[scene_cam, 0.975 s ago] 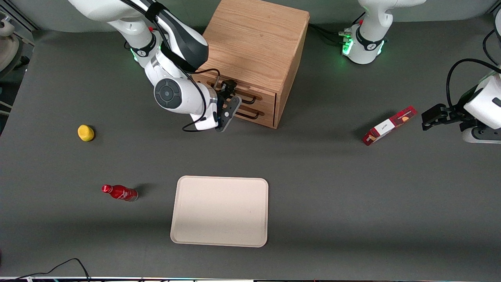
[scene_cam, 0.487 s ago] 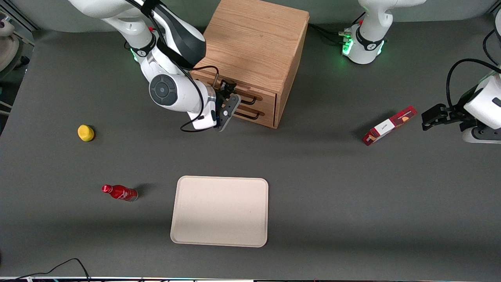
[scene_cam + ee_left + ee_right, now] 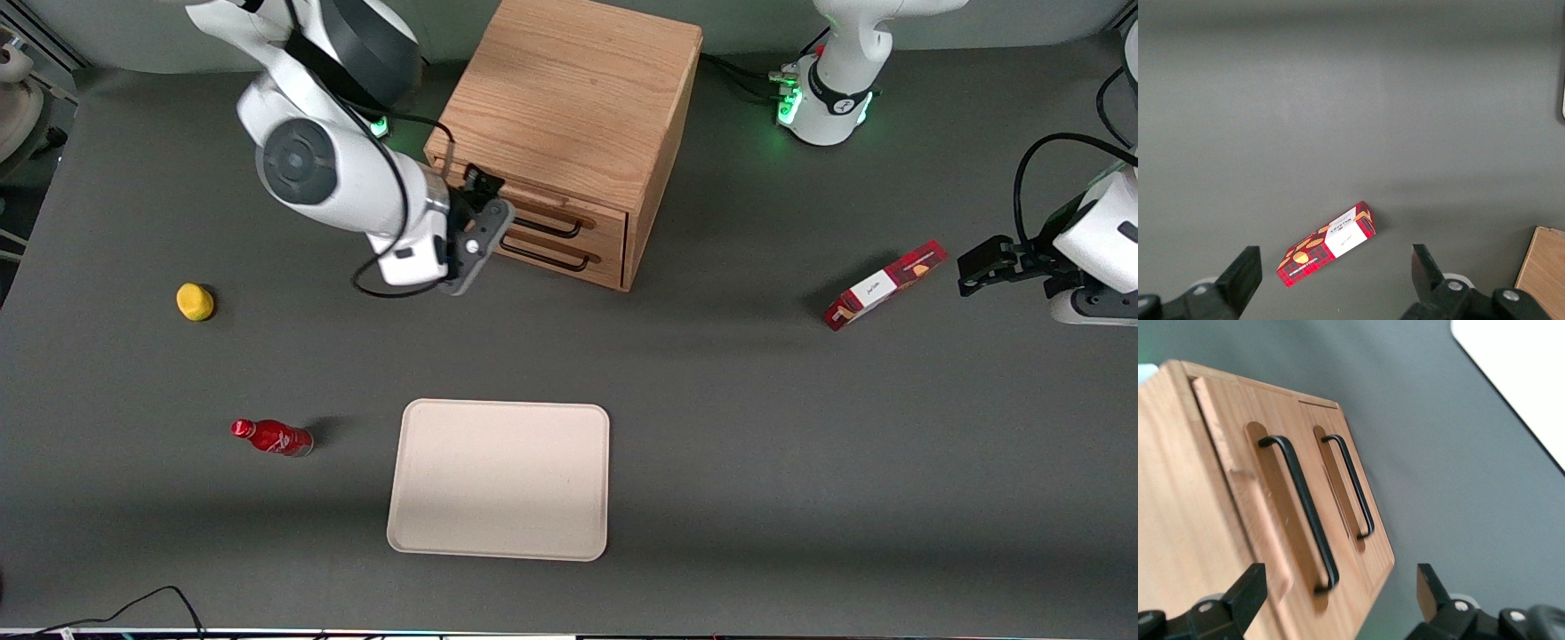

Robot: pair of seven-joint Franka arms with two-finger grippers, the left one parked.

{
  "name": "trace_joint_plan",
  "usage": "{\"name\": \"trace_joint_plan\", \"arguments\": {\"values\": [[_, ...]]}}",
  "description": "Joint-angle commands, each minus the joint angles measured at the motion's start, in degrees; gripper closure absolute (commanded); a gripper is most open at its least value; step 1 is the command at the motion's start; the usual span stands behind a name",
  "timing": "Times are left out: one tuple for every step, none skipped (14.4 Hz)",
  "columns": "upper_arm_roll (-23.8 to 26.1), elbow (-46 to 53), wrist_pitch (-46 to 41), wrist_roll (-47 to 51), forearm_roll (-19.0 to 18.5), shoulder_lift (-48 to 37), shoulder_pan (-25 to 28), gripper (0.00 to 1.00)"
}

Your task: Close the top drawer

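The oak cabinet stands at the back of the table. Its top drawer sits flush with the cabinet face, and its black bar handle is free. My gripper hovers in front of the drawers, at the end of the cabinet face nearer the working arm's base. It is open, apart from the handle, and nothing is between its fingers.
The lower drawer's handle lies just under the top one. A beige tray lies nearer the front camera. A red bottle and a yellow lemon lie toward the working arm's end. A red box lies toward the parked arm's end.
My gripper has drawn back from the drawer fronts, rising and shifting toward the working arm's end. The arm's elbow swung up and away from the cabinet. The cabinet has not moved.
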Motion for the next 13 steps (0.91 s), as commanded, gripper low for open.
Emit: {"name": "trace_joint_plan", "arguments": {"values": [[-0.2,3.5,-4.5,6.7,-5.5,-6.3,-0.4,0.0],[-0.2,3.0,-5.8,10.5,-6.6,-10.2,-1.0,0.0],[-0.5,2.9,-8.6,14.4,-6.6,-12.8,-2.4,0.0],[-1.6,2.9,-11.4,17.3,-6.7,-15.3,-2.9,0.0],[-4.0,2.3,-13.1,19.5,-6.8,-18.7,-3.1,0.0],[-7.8,1.2,-13.7,20.9,-6.7,-20.6,-3.1,0.0],[-12.1,0.6,-13.8,22.4,-6.8,-21.9,-3.1,0.0],[-16.4,0.0,-13.8,24.5,-7.0,-23.1,-3.1,0.0],[-20.4,-0.8,-13.8,26.0,-7.0,-23.8,-3.0,0.0],[-23.4,-1.5,-13.7,25.9,-7.0,-24.2,-3.1,0.0],[-26.9,-3.4,-13.5,25.2,-7.0,-24.5,-3.2,0.0],[-29.7,-6.4,-12.2,24.9,-7.0,-25.2,-3.1,0.0],[-31.7,-10.2,-8.8,24.8,-7.1,-26.3,-3.2,0.0]]}}
